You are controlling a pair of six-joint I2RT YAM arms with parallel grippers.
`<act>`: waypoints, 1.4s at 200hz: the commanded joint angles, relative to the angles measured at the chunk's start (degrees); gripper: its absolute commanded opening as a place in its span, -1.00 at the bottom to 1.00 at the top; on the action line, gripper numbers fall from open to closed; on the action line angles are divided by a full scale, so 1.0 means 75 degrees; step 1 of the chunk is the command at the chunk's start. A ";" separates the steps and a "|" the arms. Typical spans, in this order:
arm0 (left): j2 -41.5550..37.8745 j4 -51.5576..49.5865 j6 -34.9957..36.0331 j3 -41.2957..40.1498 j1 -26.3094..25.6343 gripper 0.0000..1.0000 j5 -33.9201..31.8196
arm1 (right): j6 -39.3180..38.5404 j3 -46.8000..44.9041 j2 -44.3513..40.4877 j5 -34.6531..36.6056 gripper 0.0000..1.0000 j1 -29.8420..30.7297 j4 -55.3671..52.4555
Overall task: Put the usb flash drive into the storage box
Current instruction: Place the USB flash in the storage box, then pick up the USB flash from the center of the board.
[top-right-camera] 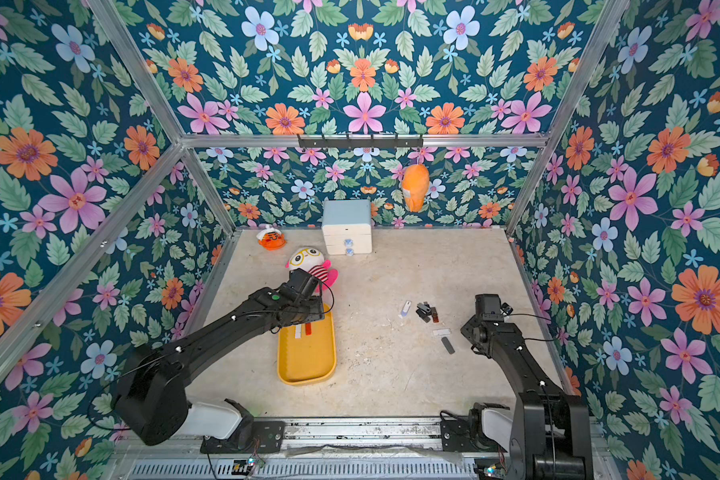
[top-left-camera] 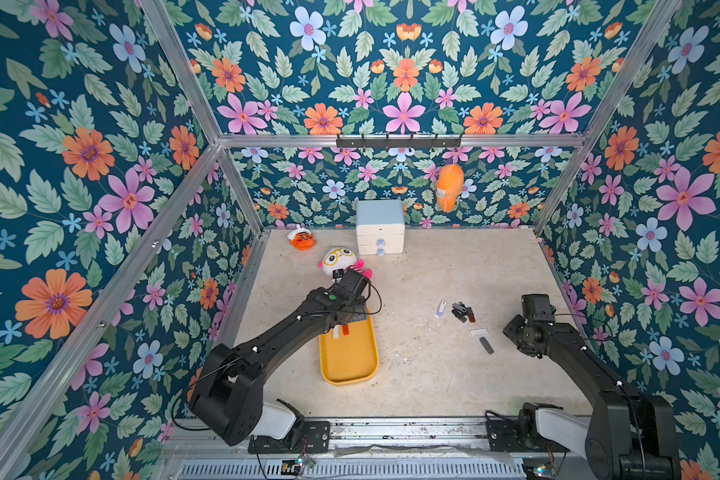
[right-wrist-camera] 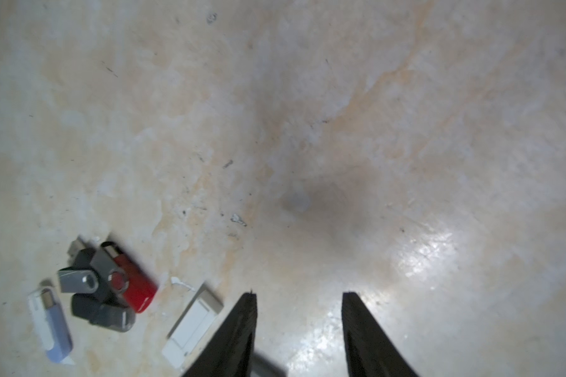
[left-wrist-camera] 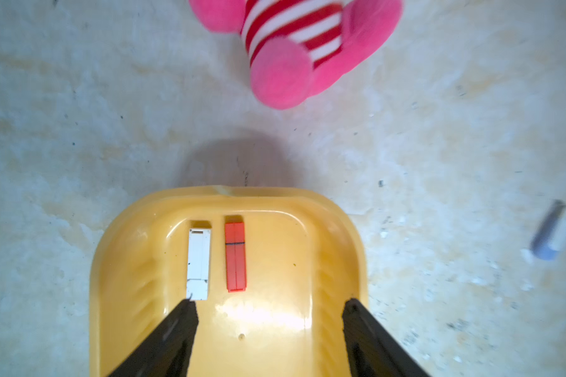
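Bimanual cell seen from above and from both wrists. The left gripper point(left-wrist-camera: 270, 302) hung over the far end of the yellow storage box point(left-wrist-camera: 229, 191), jaws spread wide and empty; below them a white flash drive point(left-wrist-camera: 198, 262) and an orange-red flash drive point(left-wrist-camera: 235, 258) lay side by side on the box floor, long axes parallel to the box's length. The drives not yet stored lay on the table point(top-left-camera: 412, 374), well apart from the box and toward the right arm: a heap of swivel drives point(top-left-camera: 462, 311), a flat white flash drive point(top-left-camera: 478, 332) and a grey flash drive point(top-left-camera: 486, 345). The right gripper point(right-wrist-camera: 299, 293) stood with jaws partly apart and nothing between them, poised over bare table. The flat white flash drive point(right-wrist-camera: 193, 326) lay just beside the outer face of one finger, outside the gap, its long axis oblique to the line joining the fingertips; in a top view that axis ran roughly across the table. The grey drive was largely hidden under the same finger. The right arm was plainly the nearer; by this reading, the next pick would call for a sideways shift toward the flat white drive and a wrist turn to bring the jaws across its narrow width.
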 commanded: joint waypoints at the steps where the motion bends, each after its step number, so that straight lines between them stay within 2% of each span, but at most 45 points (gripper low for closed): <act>1: -0.0626 -0.0755 0.0491 0.0120 -0.0003 0.56 -0.0028 | 0.0288 0.0175 -0.0327 -0.0621 -0.05 0.0198 -0.0909; 21: -0.1066 -0.1105 0.0826 0.0184 -0.0003 0.59 -0.0044 | 0.0415 0.0653 -0.0097 -0.0716 -0.05 0.0752 -0.1559; 39: -0.1399 -0.1182 0.1168 0.0025 -0.0003 0.59 0.0054 | 0.0624 0.0947 0.0363 -0.1126 -0.04 0.0927 -0.1843; 80: -0.1983 -0.0860 0.1580 -0.0838 0.0000 0.60 0.0045 | 0.0981 0.1014 0.0973 -0.1268 0.02 0.1331 -0.1529; 109: -0.2271 -0.0119 0.1584 -0.1747 -0.0003 0.63 0.0001 | 0.1101 0.0960 0.1460 -0.1568 0.07 0.1340 -0.1034; 125: -0.2188 -0.0297 0.1695 -0.1546 -0.0001 0.62 0.0184 | 0.1097 0.0965 0.1615 -0.1496 0.10 0.1342 -0.0812; 211: -0.2324 -0.0144 0.1679 -0.1706 0.0002 0.64 -0.0038 | 0.0893 0.1454 0.2901 -0.1420 0.09 0.1350 -0.0660; 280: -0.2263 -0.0133 0.1680 -0.1721 -0.0002 0.64 -0.0026 | 0.0565 0.2113 0.3604 -0.0870 0.00 0.1878 -0.1259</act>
